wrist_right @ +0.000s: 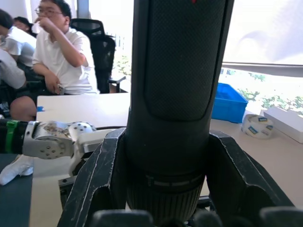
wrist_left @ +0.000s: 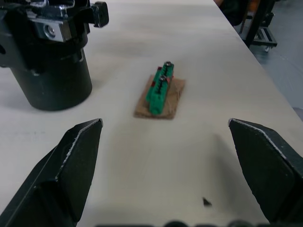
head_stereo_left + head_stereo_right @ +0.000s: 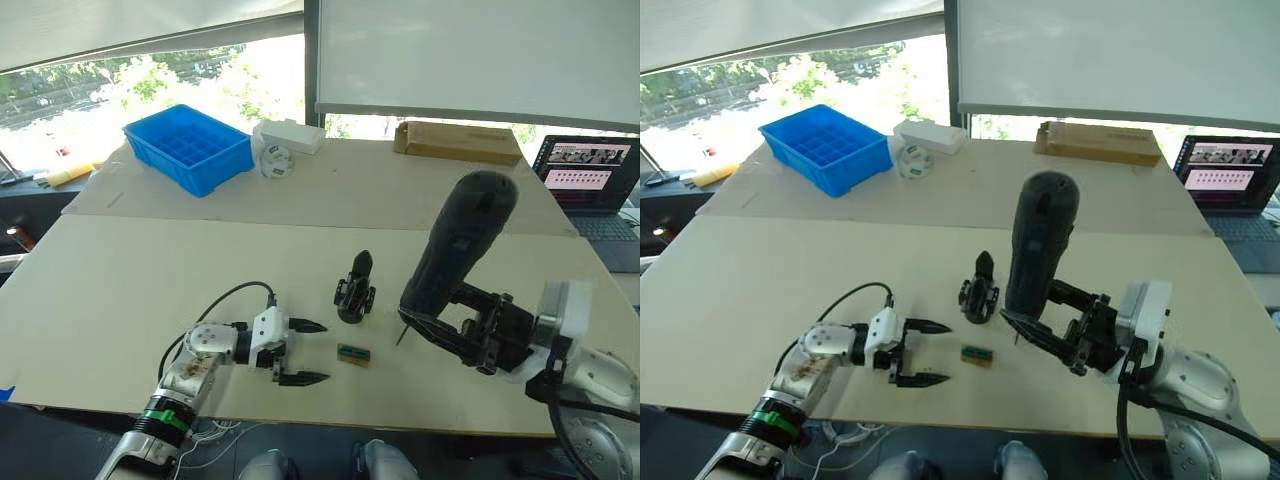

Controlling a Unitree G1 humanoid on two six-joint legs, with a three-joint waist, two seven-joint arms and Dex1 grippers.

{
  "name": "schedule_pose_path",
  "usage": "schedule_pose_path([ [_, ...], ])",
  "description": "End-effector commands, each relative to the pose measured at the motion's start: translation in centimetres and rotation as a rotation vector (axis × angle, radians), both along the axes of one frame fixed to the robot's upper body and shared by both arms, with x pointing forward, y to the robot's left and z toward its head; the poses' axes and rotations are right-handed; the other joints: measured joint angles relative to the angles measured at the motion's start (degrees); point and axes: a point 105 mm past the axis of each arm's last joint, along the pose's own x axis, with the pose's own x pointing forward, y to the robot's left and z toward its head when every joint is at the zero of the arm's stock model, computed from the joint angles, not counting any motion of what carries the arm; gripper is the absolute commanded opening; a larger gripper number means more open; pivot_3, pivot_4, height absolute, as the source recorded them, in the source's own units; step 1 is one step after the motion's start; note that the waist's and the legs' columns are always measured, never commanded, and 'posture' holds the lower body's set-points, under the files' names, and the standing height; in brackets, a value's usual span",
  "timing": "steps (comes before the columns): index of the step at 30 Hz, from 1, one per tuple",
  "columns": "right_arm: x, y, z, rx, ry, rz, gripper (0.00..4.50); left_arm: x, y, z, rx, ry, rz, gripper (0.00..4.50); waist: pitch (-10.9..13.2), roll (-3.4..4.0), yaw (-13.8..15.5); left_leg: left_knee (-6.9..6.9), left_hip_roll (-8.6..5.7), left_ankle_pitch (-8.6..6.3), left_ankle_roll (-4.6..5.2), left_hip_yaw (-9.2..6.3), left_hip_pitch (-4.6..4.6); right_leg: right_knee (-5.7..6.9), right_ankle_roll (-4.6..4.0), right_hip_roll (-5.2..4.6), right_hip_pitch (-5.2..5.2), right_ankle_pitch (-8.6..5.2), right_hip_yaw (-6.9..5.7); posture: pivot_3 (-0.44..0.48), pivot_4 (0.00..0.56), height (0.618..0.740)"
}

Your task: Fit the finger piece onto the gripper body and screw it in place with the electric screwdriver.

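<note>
1. Right gripper [image 3: 1040,335]: jaws clamped on the electric screwdriver [image 3: 1038,245], bit well above the worktop [image 3: 760,290].
2. Left gripper [image 3: 925,353]: jaws wide apart, empty, facing the green block [image 3: 977,355].
3. Gripper body [image 3: 978,293] stands upright between them; keep the bit vertical over the screw.

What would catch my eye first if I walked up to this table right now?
Probably the electric screwdriver, a thick black cylinder held upright in the right gripper, its thin bit pointing down at the table. Just to its left stands the gripper body, and nearer the table's front edge the left gripper hangs open beside a small green block. A bright blue tray sits far back on the left.
</note>
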Motion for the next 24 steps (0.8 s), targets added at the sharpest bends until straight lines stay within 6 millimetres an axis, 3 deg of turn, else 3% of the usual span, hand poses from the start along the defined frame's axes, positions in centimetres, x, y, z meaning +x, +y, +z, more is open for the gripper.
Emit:
schedule_pose_path([
  [1, -0.3, 0.5, 0.9, 0.019, -0.11, 0.036, 1.91, 0.5, -1.6, 1.0, 0.016, -0.05, -0.013, 4.5, 0.0, 0.0, 0.1, 0.01, 0.0, 0.0, 0.0, 0.0, 0.0, 0.0, 0.0, 0.0, 0.01, 0.0, -0.01, 0.0, 0.15, 0.74],
  [11, -0.5, 2.4, -0.6, 0.001, -0.095, 0.137, 1.91, 0.5, -2.6, 1.8, 0.029, -0.032, -0.045, 4.5, 0.0, 0.0, 0.1, 0.01, 0.0, 0.0, 0.02, -0.01, 0.0, 0.0, -0.01, -0.01, 0.01, 0.0, -0.01, 0.0, 0.15, 0.74],
  [24, 0.1, 2.6, -1.3, -0.01, -0.084, 0.123, 1.91, -0.3, -2.8, 1.0, 0.06, -0.006, -0.07, 4.5, 0.0, 0.0, 0.1, 0.02, 0.0, -0.01, 0.03, -0.01, 0.0, 0.0, -0.01, -0.01, 0.01, 0.0, -0.01, 0.0, 0.15, 0.74],
])
